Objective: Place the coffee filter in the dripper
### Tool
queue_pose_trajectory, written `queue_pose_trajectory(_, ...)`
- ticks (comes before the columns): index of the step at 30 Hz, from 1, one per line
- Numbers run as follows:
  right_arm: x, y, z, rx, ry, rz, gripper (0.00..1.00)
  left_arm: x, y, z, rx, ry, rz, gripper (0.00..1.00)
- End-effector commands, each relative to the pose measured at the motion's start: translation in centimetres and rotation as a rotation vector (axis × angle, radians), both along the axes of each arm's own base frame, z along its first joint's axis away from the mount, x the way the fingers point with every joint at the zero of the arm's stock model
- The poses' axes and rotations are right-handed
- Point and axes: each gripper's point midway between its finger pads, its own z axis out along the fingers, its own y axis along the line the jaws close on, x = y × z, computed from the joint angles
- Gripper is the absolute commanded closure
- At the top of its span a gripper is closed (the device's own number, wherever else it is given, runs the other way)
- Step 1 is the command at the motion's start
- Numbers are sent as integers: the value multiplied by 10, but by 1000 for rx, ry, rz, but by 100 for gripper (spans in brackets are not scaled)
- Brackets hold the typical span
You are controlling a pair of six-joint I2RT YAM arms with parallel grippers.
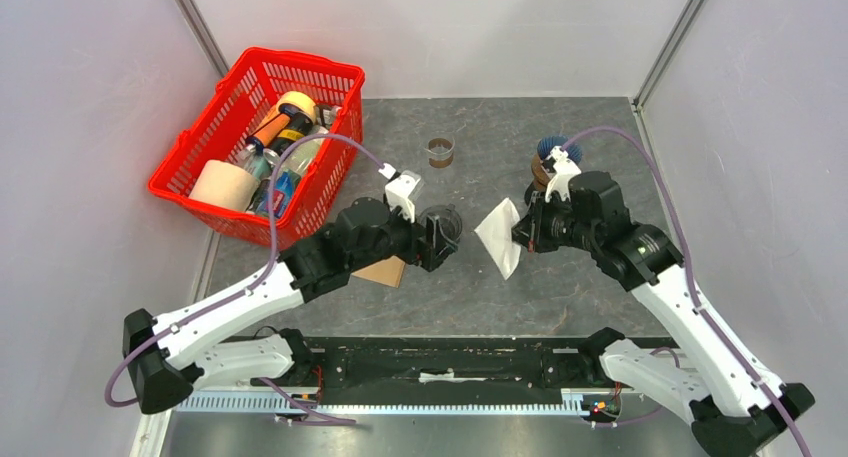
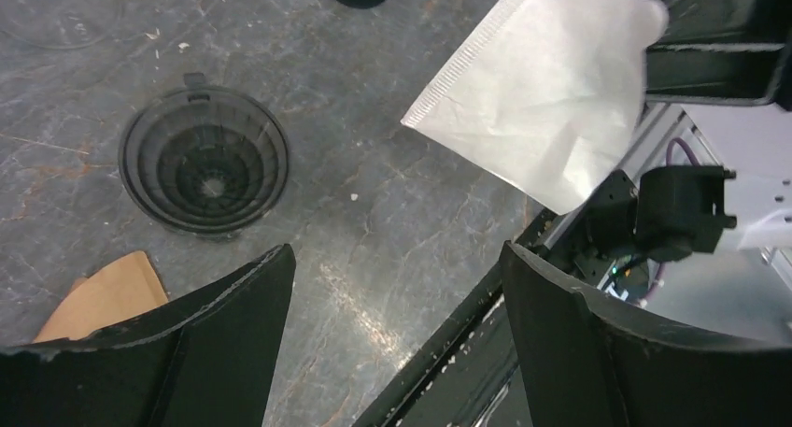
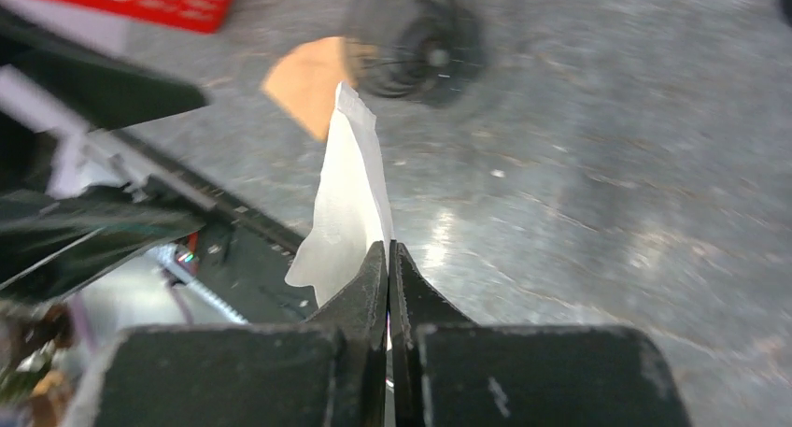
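Observation:
My right gripper [image 1: 522,232] is shut on a white paper coffee filter [image 1: 499,237] and holds it in the air, right of the dripper. The filter also shows in the right wrist view [image 3: 350,203], pinched edge-on between the shut fingers, and in the left wrist view [image 2: 551,91]. The dark ribbed dripper [image 1: 441,223] stands on the grey table, mouth up; it also shows in the left wrist view [image 2: 204,161] and, blurred, in the right wrist view [image 3: 417,39]. My left gripper [image 1: 435,242] is open and empty, just left of the dripper.
A red basket [image 1: 200,192] full of bottles and rolls stands at the back left. A brown paper filter [image 1: 380,272] lies by the left arm. A small brown ring [image 1: 440,152] and a blue-topped object [image 1: 553,152] stand further back.

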Motion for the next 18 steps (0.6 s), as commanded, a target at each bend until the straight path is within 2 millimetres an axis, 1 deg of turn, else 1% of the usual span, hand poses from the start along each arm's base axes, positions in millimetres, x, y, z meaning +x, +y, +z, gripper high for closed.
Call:
queue_pose_trajectory(1,22,-45,-27,-231,95,-267,100,19,-9,20,-14,21,85,12)
queue_pose_trajectory(2,27,-51,-30,-253,106,-313,100,16,-22,24,-46,31,42,12)
queue_pose_trajectory(4,33,-55,-32,-269,125,-372,100,11,-45,31,-104,57,-31,12)
queue_pose_trajectory(5,35,-57,-32,-268,129,-396,100,10,-55,29,-110,69,-50,12)
queue_pose_trajectory(9,39,-60,-30,-248,153,-491,100,20,-82,24,-79,67,-14,12)
queue_pose_trajectory(12,40,-62,-29,-246,175,-537,100,17,-104,18,-43,53,-18,11)
queue_pose_trajectory(14,39,-57,-30,-231,189,-535,100,17,-116,20,-34,31,2,11)
queue_pose_trajectory(18,36,-49,-31,-224,201,-532,100,22,-128,18,-31,15,39,11)
